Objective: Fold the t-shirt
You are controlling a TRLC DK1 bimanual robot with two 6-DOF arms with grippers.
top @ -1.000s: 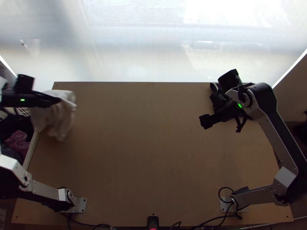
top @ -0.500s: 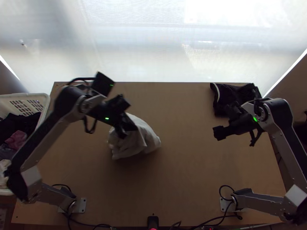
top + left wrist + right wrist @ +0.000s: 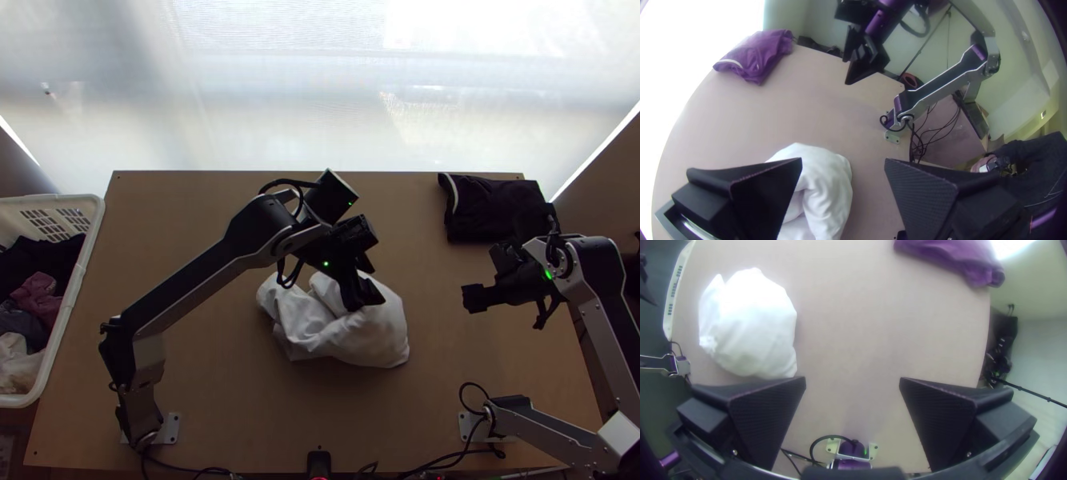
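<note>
The tabletop (image 3: 216, 400) bears, at mid-frame, a bunched shirt (image 3: 368, 338); buried edges could cause misgrabs. Left gripper (image 3: 843, 160) and right gripper (image 3: 852, 378) gape empty.

The t-shirt (image 3: 368, 340) is matt cloth (rather creased), the table (image 3: 208, 376) smooth wood.

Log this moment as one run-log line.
white cloth bunched on table | left pincer open over cloth | right pincer open, to cloth's right | dark garment at far right corner
</note>
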